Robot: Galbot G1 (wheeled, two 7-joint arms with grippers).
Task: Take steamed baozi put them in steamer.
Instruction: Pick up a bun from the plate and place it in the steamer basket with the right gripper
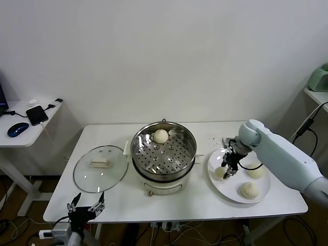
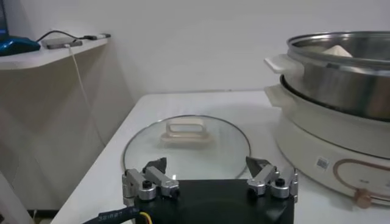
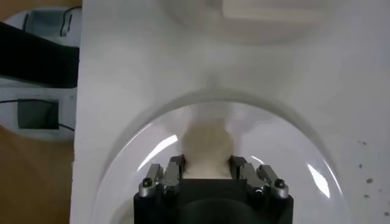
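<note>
The steamer point(image 1: 137, 154) stands mid-table on its cream pot base and holds one baozi point(image 1: 161, 136) at its far side. A white plate point(image 1: 225, 192) to its right carries three baozi. My right gripper point(image 1: 228, 166) reaches down to the plate's left side, its fingers pressed on both sides of the leftmost baozi point(image 1: 220, 172). The right wrist view shows that baozi point(image 3: 207, 146) between the fingers of my right gripper point(image 3: 206, 167). The other two baozi point(image 1: 255, 171) point(image 1: 249, 190) lie free. My left gripper point(image 1: 86, 203) is open and empty, held above the table's front left edge.
The glass lid point(image 1: 100, 169) with a cream handle lies flat left of the steamer and also shows in the left wrist view point(image 2: 186, 143). A side table point(image 1: 31, 128) at far left holds a phone and a mouse. A green object point(image 1: 320, 79) sits on a shelf at far right.
</note>
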